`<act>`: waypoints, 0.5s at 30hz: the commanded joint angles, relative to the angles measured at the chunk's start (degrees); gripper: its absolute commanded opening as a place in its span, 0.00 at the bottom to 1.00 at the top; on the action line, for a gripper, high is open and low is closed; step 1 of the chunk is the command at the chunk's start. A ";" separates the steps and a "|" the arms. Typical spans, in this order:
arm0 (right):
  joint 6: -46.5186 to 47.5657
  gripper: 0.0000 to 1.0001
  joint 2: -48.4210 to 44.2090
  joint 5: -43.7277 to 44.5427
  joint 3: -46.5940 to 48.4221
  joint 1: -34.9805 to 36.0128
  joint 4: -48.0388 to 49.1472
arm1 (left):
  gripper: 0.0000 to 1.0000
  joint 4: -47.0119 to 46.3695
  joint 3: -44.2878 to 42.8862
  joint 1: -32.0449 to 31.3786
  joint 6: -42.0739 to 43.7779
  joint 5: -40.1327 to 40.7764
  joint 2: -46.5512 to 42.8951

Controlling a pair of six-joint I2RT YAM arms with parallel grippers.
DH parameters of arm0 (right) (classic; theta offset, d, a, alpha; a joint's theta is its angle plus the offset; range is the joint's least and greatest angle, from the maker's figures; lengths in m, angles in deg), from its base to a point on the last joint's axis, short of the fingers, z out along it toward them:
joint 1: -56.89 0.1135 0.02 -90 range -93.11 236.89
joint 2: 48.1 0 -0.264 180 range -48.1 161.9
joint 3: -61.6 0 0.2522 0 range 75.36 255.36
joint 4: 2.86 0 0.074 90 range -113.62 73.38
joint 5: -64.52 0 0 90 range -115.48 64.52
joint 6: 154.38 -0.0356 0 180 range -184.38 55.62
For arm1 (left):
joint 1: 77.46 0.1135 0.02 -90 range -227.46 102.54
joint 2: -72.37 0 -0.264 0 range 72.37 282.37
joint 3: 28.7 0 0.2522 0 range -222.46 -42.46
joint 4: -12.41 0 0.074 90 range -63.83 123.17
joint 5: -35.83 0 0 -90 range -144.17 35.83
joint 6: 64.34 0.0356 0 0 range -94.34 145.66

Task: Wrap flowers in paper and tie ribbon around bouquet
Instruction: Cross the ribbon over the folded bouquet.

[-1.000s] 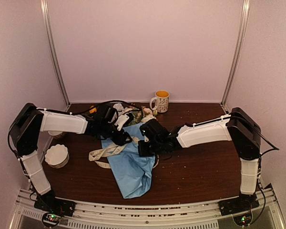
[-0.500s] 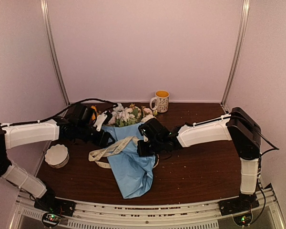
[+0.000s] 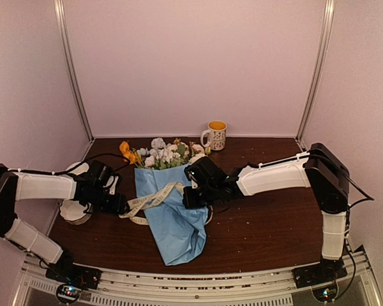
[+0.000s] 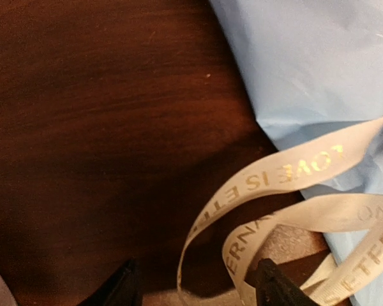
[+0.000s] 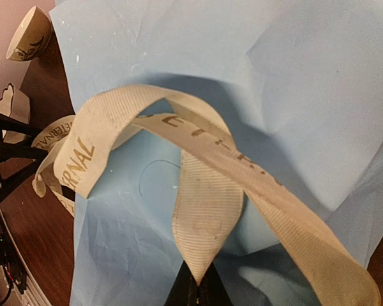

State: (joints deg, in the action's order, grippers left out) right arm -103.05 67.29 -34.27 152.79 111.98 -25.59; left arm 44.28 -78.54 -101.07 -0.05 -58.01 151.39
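The bouquet lies mid-table: a blue paper (image 3: 173,220) cone with the flowers (image 3: 161,153) sticking out of its far end. The cream ribbon (image 3: 150,198) crosses the cone and trails off to the left. My right gripper (image 3: 189,197) is shut on the ribbon; in the right wrist view a folded loop of ribbon (image 5: 207,207) is pinched at the fingertips (image 5: 190,294) above the paper (image 5: 293,83). My left gripper (image 3: 119,206) is low at the ribbon's left end and open. Printed ribbon (image 4: 287,173) loops stand between its fingers (image 4: 273,288), beside the paper (image 4: 306,57).
A white mug (image 3: 215,134) with a yellow inside stands at the back, right of the flowers. A white paper cup (image 3: 75,209) sits at the left edge, under my left forearm. Crumbs dot the dark table (image 3: 268,223). Pink walls close in on three sides.
My left arm has swung from over the flowers back to the left and down to the ribbon's left end, its jaws opening wider. The flowers are uncovered. The right arm held still.
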 commanded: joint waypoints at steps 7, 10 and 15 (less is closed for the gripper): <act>1.95 0.00 -2.26 -0.33 0.88 -0.26 -2.65 | 0.00 -5.29 -2.61 0.84 0.01 -3.64 6.10; 2.19 0.00 -3.62 -1.13 -0.24 -0.31 -2.55 | 0.00 -3.32 -4.44 0.91 0.29 0.91 2.86; 2.47 0.00 -4.13 -1.48 -1.20 -0.29 -3.23 | 0.00 0.47 -9.24 1.61 3.06 4.57 -1.65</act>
State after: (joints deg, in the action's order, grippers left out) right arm -101.59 65.85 -35.13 152.68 111.98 -27.65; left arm 43.49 -82.89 -100.24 0.52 -57.44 153.71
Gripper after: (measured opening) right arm 0.002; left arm 0.010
